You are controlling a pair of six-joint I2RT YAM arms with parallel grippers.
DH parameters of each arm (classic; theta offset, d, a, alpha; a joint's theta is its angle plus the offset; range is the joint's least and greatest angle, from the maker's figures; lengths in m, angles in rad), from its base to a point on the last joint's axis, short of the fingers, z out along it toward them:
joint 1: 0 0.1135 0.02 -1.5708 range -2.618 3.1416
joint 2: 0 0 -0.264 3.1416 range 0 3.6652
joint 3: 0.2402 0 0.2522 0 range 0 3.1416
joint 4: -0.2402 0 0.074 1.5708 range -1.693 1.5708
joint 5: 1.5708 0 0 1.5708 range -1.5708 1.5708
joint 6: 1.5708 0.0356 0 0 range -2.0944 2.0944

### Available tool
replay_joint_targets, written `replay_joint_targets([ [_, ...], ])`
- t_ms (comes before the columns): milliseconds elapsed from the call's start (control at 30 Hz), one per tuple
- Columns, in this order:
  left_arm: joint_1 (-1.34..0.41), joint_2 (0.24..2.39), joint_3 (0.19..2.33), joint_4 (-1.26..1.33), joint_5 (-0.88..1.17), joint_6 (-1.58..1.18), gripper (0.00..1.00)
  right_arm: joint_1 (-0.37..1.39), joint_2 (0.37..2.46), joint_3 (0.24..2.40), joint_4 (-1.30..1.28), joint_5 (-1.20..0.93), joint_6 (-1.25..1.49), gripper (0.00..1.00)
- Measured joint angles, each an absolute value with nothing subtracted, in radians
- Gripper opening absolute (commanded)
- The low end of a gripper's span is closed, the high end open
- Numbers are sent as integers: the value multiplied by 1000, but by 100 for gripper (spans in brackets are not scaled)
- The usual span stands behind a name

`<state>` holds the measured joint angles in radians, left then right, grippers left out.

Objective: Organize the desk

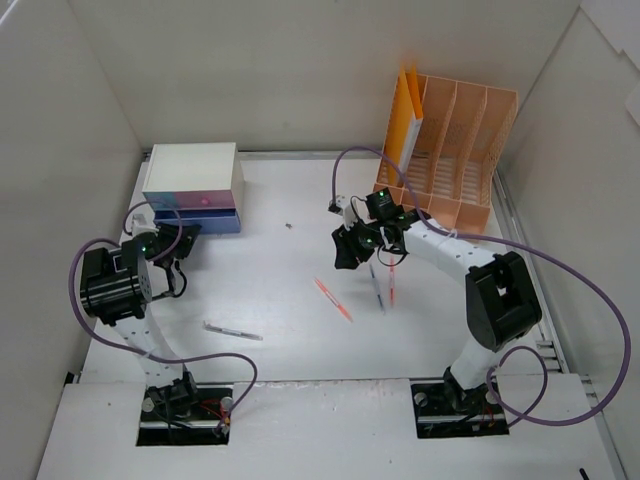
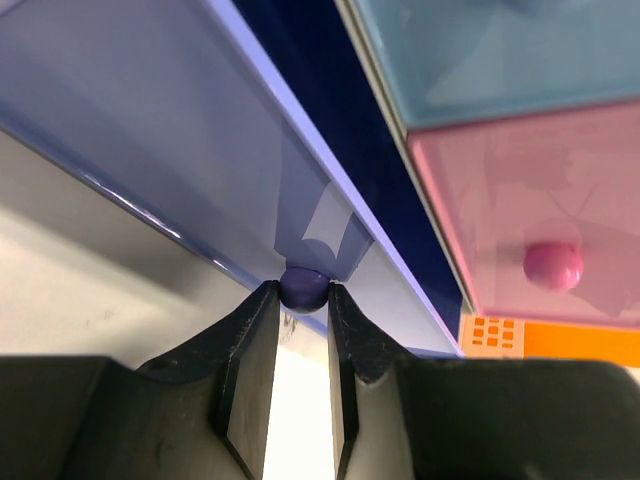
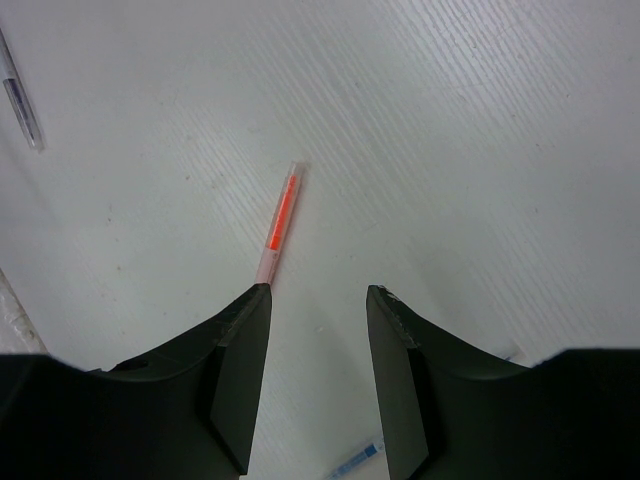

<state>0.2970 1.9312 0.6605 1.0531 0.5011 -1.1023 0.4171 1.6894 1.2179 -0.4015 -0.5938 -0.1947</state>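
- The left gripper [image 2: 300,300] is clenched on the purple knob [image 2: 304,284] of a lavender drawer front [image 2: 180,130], with one finger on each side of the knob.
- Next to that front in the left wrist view are a pink drawer front [image 2: 520,190] with a pink knob [image 2: 553,265], and a pale blue front [image 2: 480,50].
- All three belong to the small white drawer box [image 1: 192,165], which stands at the far left of the desk [image 1: 270,290], the wide white tabletop under both arms.
- The right gripper [image 3: 318,300] is released, its jaws apart over bare tabletop to the right of the desk's middle.
- A red pen [image 3: 281,222] lies flat just ahead of the finger on the left of the right wrist view.
- From above, an orange-red pen [image 1: 333,298], a clear pen [image 1: 377,285] and a slim red pen [image 1: 391,285] lie near this gripper. Which one the wrist camera shows is hard to say.
- A grey pen [image 1: 232,330] lies well apart from them, near the left arm.
- A peach file rack [image 1: 455,150] stands at the far right, with an orange folder [image 1: 405,115] upright in its leftmost slot.
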Motion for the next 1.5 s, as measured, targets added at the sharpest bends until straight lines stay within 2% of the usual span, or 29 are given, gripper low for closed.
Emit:
replay_joint_targets([
  [400,303,1773,502,992,492,-1080,0,417,1689,1218,-401,-595,-202,41],
  [500,303,1747,497,952,489,-1066,12,417,1689,1217,-402,-595,-204,46],
  [533,303,1737,497,933,488,-1060,29,417,1689,1218,-402,-595,-205,47],
  [633,303,1699,498,856,488,-1038,53,417,1689,1217,-402,-595,-209,54],
  [767,303,1620,516,700,485,-1001,68,417,1689,1217,-401,-595,-210,61],
  [900,303,1489,560,514,465,-935,69,417,1689,1217,-402,-595,-210,63],
  [967,303,1419,612,401,460,-886,65,417,1689,1217,-402,-595,-211,62],
  [1000,302,1395,636,353,454,-863,61,417,1689,1217,-402,-595,-214,56],
  [1033,300,1365,685,274,445,-834,57,417,1689,1216,-402,-594,-218,56],
  [1067,285,1351,764,130,411,-804,52,421,1687,1213,-399,-583,-234,48],
  [1133,248,1349,904,-69,353,-757,49,434,1674,1196,-396,-546,-273,32],
  [1167,216,1343,956,-150,318,-737,45,448,1662,1185,-397,-522,-295,17],
  [1200,179,1327,986,-218,292,-722,35,467,1650,1177,-398,-505,-314,13],
  [1233,133,1302,993,-279,267,-717,31,489,1641,1173,-401,-492,-326,11],
  [1267,84,1267,986,-341,249,-718,20,506,1634,1173,-402,-482,-334,14],
  [1300,45,1235,972,-392,235,-725,17,522,1631,1173,-401,-477,-338,20],
  [1333,5,1198,954,-450,229,-735,17,538,1629,1173,-401,-472,-341,35],
  [1400,-85,1117,900,-536,220,-768,17,560,1629,1173,-403,-454,-340,40],
  [1433,-118,1075,872,-578,213,-791,19,576,1629,1174,-406,-438,-331,46],
  [1500,-167,994,820,-647,187,-829,46,604,1630,1182,-413,-403,-307,50],
])
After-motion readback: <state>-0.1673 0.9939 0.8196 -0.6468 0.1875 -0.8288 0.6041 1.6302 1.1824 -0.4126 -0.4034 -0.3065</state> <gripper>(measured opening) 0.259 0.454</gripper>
